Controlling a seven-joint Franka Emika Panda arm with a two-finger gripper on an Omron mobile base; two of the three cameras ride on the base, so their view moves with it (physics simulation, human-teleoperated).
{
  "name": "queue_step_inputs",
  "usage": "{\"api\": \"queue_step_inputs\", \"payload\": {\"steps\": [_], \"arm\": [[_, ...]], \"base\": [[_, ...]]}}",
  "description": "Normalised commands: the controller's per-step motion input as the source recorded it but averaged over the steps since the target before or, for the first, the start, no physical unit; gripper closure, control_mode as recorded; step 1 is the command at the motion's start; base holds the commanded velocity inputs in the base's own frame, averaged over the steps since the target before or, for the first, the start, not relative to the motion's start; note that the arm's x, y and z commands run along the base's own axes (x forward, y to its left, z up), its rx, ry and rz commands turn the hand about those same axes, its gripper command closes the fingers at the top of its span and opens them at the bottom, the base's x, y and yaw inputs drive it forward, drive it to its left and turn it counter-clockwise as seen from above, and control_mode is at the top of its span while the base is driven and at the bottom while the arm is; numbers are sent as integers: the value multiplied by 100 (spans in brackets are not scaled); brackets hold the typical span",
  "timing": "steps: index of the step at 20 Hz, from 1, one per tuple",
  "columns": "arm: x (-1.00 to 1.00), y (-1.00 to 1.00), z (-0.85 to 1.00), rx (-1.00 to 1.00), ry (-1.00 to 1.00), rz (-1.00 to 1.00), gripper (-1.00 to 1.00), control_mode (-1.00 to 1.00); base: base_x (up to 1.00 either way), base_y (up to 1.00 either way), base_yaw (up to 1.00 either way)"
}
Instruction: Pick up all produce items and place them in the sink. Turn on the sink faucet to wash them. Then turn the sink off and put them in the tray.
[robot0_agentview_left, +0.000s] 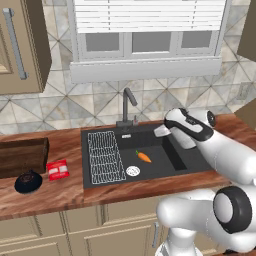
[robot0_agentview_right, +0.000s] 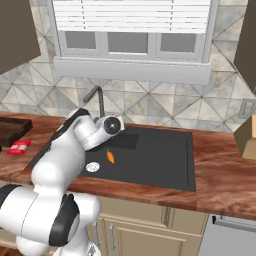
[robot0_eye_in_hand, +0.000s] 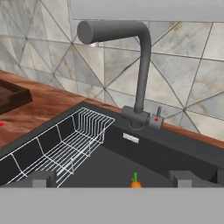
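Left base view: carrot (robot0_agentview_left: 144, 157) lies on the floor of the sink (robot0_agentview_left: 172, 162), between the wire rack (robot0_agentview_left: 105, 155) and the arm, near the drain (robot0_agentview_left: 133, 171); faucet (robot0_agentview_left: 127, 107) stands at the back rim, tray (robot0_agentview_left: 22, 157) sits at the far left of the desk (robot0_agentview_left: 65, 187) with a red packet (robot0_agentview_left: 58, 169) and a black dish (robot0_agentview_left: 28, 182) beside it. Right base view: carrot (robot0_agentview_right: 110, 156) is just right of the arm's wrist, drain (robot0_agentview_right: 92, 167) to its left, faucet (robot0_agentview_right: 96, 99) behind the arm. Hand view: jaws (robot0_eye_in_hand: 112, 178) spread wide, holding nothing, with the carrot (robot0_eye_in_hand: 135, 181) low between the fingertips (robot0_eye_in_hand: 186, 176), and the faucet (robot0_eye_in_hand: 139, 74) straight ahead above the rack (robot0_eye_in_hand: 65, 146).
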Motion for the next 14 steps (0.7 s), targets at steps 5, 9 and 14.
{"api": "queue_step_inputs", "payload": {"steps": [5, 9, 14], "arm": [[29, 0, 0, 0, 0, 0, -100, -100], [37, 0, 0, 1, 0, 0, -100, -100], [34, -4, 0, 2, 0, 0, -100, -100]], "base": [[0, 0, 0], [0, 0, 0], [0, 0, 0]]}}
